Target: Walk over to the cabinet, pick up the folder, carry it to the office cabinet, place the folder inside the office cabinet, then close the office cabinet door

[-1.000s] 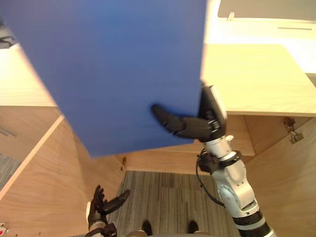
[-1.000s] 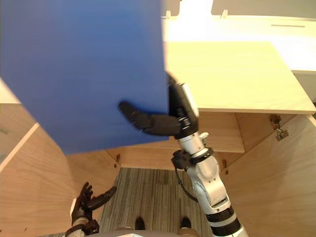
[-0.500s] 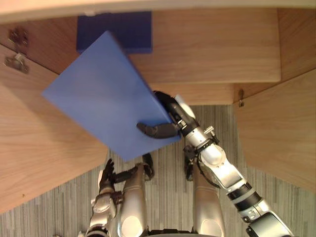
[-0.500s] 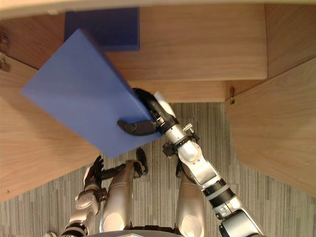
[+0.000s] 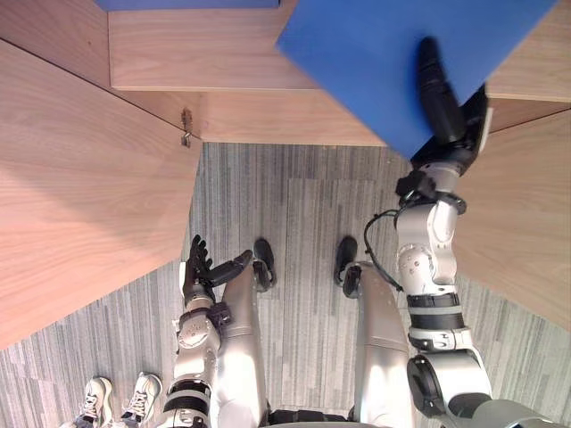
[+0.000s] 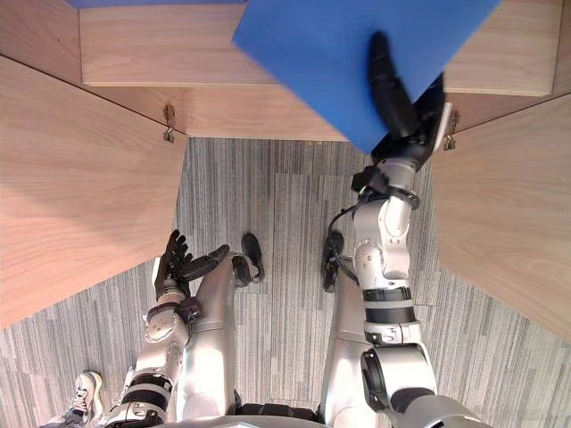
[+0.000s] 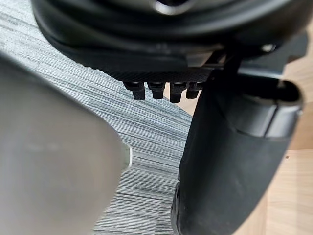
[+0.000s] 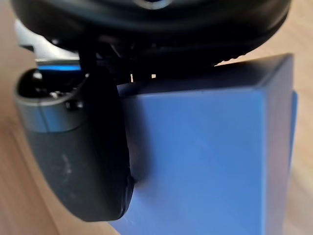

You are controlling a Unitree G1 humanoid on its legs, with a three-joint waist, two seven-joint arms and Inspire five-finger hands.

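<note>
Blue folder (image 5: pixel 375 62), pinched by the right hand (image 5: pixel 443 111), has swung from its left to straight ahead, over the office cabinet shelf (image 5: pixel 223 53); placement looks near. Left hand (image 5: pixel 203 270) hangs slack, empty.

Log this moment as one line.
right hand: shut on folder | left hand: open, idle, low | cabinet: doors open | folder: held up at cabinet, not set down
</note>
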